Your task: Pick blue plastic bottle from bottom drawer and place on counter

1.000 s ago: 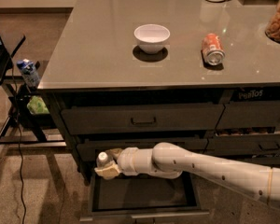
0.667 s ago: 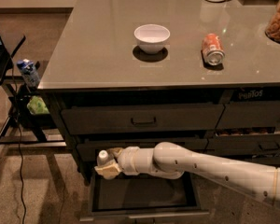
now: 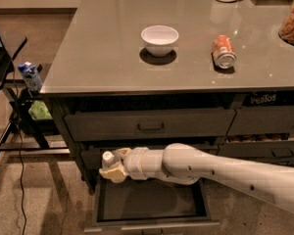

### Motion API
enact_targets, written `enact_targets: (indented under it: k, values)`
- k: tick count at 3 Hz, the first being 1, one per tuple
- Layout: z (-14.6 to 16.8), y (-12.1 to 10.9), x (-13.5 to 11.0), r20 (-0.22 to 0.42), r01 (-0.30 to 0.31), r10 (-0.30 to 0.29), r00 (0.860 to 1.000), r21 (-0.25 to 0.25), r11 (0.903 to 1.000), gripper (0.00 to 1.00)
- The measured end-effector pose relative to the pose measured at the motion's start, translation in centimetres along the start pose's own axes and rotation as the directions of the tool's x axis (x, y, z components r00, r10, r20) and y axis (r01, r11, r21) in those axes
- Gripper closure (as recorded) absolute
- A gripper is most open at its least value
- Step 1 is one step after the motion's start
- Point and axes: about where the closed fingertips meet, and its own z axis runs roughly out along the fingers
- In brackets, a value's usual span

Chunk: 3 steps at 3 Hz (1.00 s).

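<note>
Bottom drawer [image 3: 152, 202] pulled open, flat dark interior, gripper [image 3: 112, 171] above its left rear corner, slightly higher than a second ago, tan fingers clamped around blue plastic bottle [image 3: 108, 157], clear, white-capped, glossy grey counter [image 3: 98, 58] beyond, round white bowl [image 3: 159, 39] mid-surface, red can [image 3: 223, 51] on its side.

Small clear bottle [image 3: 108, 160] w/ white cap, cap up, approx. upright, gripped in the tool [image 3: 112, 173] over the left rear corner of the bottom drawer [image 3: 152, 202]. Drawer is open, inside dark & flat. Glossy grey table [image 3: 98, 58] sits above, well apart from the bottle.
</note>
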Motion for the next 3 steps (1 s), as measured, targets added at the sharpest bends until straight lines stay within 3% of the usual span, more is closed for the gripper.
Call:
enact_targets:
  k: [1, 3]
  values:
    - [-1.5, 0.1, -2.8, -0.015, 0.044, -0.043, 0.999, 0.005, 0.999, 1.0]
    - [-2.1, 0.4, -4.0, 0.003, 0.046, -0.046, 0.999, -0.005, 0.9989, 1.0]
